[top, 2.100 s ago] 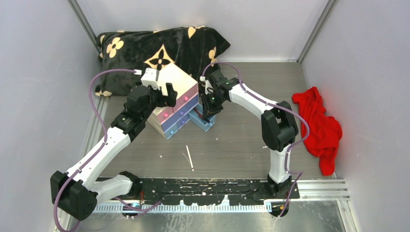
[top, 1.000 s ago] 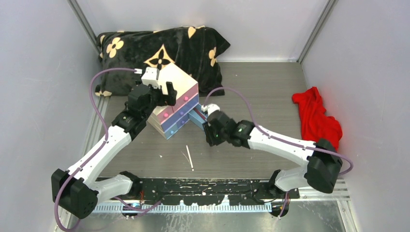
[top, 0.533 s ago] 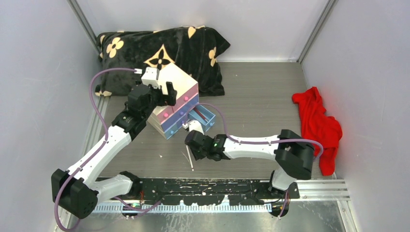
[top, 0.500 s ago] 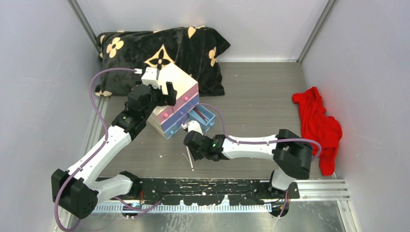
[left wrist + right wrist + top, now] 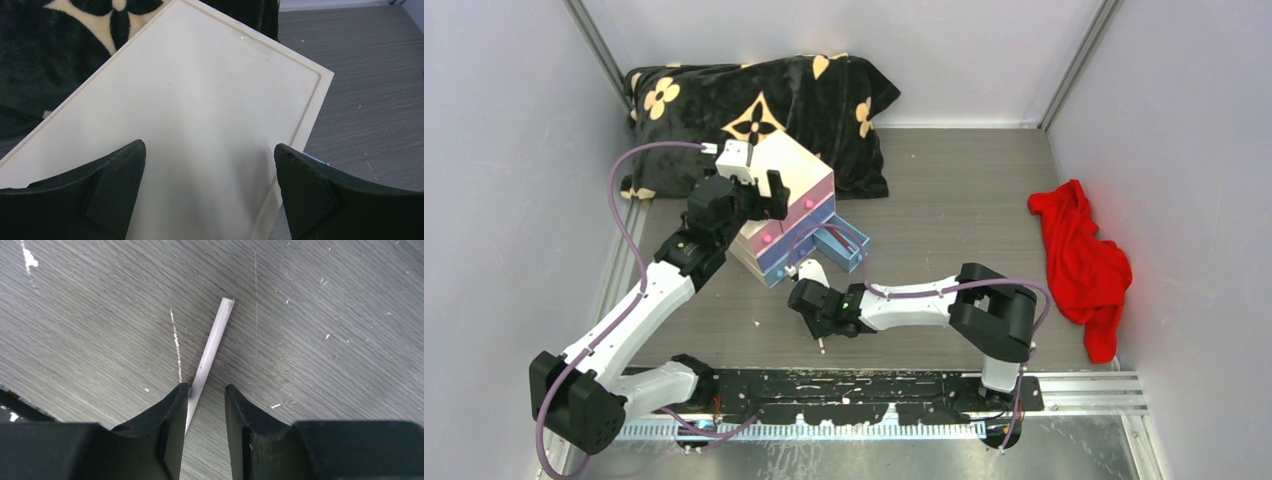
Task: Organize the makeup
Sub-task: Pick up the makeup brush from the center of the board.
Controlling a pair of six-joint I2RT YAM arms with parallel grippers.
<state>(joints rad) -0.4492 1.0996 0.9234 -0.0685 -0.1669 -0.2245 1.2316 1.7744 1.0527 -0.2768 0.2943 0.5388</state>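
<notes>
Right wrist: right tool point(image 5: 206, 390), released, straddles pencil point(image 5: 212, 347) near worktop's point(image 5: 325, 340) near edge. Left tool point(image 5: 209, 147) gapes above box point(image 5: 200, 90); pillow point(image 5: 754, 100) far-left corner, cloth point(image 5: 1084, 260) right edge.

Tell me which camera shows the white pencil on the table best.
Right wrist view: the white pencil lies close up on the table, its near end between the parted fingers of the right gripper. The top view shows only a short end poking out below that gripper. The left wrist view does not show it.
</notes>
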